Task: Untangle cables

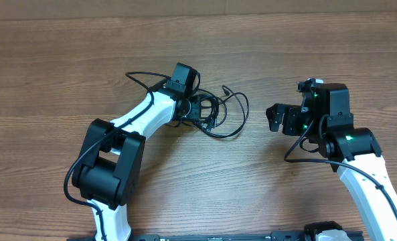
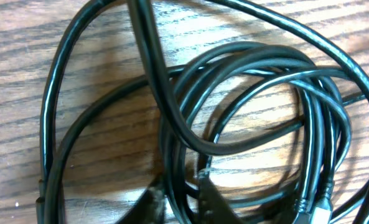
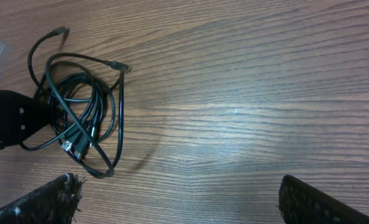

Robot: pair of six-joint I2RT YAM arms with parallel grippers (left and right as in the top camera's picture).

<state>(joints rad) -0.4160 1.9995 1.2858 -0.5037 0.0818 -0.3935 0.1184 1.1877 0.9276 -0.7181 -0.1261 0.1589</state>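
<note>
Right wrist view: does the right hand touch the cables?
No, the cables lie far left on the table, apart from the open right hand.

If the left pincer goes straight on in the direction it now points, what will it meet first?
Most likely the cables: the left pincer points into the bundle, strands lying right before its fingertips. The table lies just beneath, though depth is hard to judge.

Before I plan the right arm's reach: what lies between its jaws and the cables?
Only bare table separates the right gripper, jaws open, from the cables, per the overhead view.
</note>
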